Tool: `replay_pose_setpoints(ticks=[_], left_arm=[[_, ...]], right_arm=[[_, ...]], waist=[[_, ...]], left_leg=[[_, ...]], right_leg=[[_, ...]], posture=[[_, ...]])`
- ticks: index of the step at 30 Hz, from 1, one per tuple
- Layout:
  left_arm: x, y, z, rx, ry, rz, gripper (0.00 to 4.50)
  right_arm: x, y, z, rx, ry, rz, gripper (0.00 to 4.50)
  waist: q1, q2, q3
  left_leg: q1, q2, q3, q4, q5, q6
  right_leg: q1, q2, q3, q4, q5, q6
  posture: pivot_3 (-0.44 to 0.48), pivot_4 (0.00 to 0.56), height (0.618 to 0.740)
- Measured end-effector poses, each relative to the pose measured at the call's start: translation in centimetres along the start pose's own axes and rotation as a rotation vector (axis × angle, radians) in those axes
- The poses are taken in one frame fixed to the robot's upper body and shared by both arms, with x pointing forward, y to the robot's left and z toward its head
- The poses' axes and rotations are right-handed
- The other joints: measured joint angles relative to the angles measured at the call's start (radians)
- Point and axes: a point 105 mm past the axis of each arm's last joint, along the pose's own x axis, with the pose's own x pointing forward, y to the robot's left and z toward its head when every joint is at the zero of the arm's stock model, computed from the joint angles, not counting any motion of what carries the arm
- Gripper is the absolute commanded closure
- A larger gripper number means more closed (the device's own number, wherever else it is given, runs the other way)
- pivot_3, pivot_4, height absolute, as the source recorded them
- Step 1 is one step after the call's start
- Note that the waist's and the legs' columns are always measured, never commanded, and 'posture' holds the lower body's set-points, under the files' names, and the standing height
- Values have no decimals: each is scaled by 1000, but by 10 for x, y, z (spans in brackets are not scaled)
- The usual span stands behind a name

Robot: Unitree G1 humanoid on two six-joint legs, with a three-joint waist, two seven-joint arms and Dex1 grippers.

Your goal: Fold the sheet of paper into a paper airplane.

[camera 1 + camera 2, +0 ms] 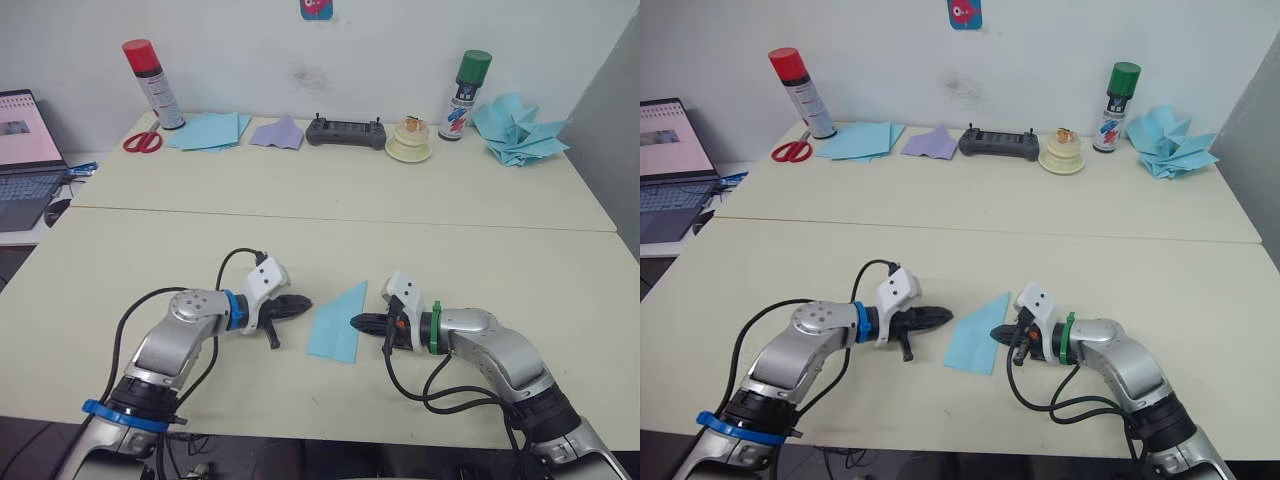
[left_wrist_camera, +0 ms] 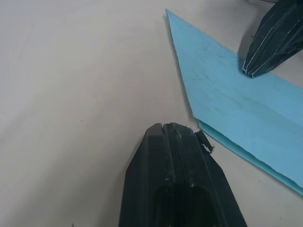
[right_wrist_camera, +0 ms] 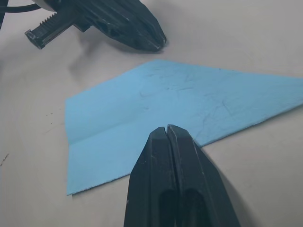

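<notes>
Pressing: our right gripper [image 1: 356, 321], jaws closed, tip on the folded sheet [image 1: 337, 322].
Left gripper [image 1: 304, 302]: jaws closed, just beside sheet.

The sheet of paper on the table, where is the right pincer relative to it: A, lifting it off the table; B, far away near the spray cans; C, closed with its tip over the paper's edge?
C: the right pincer, closed, has its tip over the edge of the flat sheet of paper.
</notes>
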Motion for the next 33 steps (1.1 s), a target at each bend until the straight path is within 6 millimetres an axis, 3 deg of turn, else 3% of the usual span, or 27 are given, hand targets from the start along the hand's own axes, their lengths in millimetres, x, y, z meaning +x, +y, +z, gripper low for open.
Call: replay_pose_setpoints(ticks=[3, 16, 28, 31, 33], left_arm=[[-3, 4, 3, 92, 2, -8, 2570], [4, 20, 12, 332, 6, -25, 2570], [3, 26, 10, 384, 18, -52, 2570], [5, 25, 11, 382, 9, -54, 2536], [7, 24, 11, 381, 4, -56, 2536]], right_arm=[[0, 0, 0, 1, 0, 4, 4500], [1, -1, 2, 15, -3, 11, 4500], [1, -1, 6, 48, -7, 12, 4500], [2, 0, 6, 66, -12, 16, 3903], [2, 2, 8, 72, -16, 30, 3260]], waist=[[0, 0, 0], [0, 0, 1], [0, 0, 1], [0, 0, 1], [0, 0, 1]], left_leg=[[0, 0, 0, 0, 0, 0], [-2, 0, 0, 0, 0, 0], [-6, 0, 0, 1, 0, 0], [-6, 0, 0, 1, 0, 0], [-6, 0, 0, 1, 0, 0]], right_leg=[[0, 0, 0, 0, 0, 0], [-1, 0, 0, 0, 0, 0], [-6, 0, 0, 1, 0, 0], [-6, 0, 0, 1, 0, 0], [-6, 0, 0, 1, 0, 0]], posture=[[0, 150, 740], [0, 150, 740], [0, 150, 740], [0, 150, 740], [0, 150, 740]])
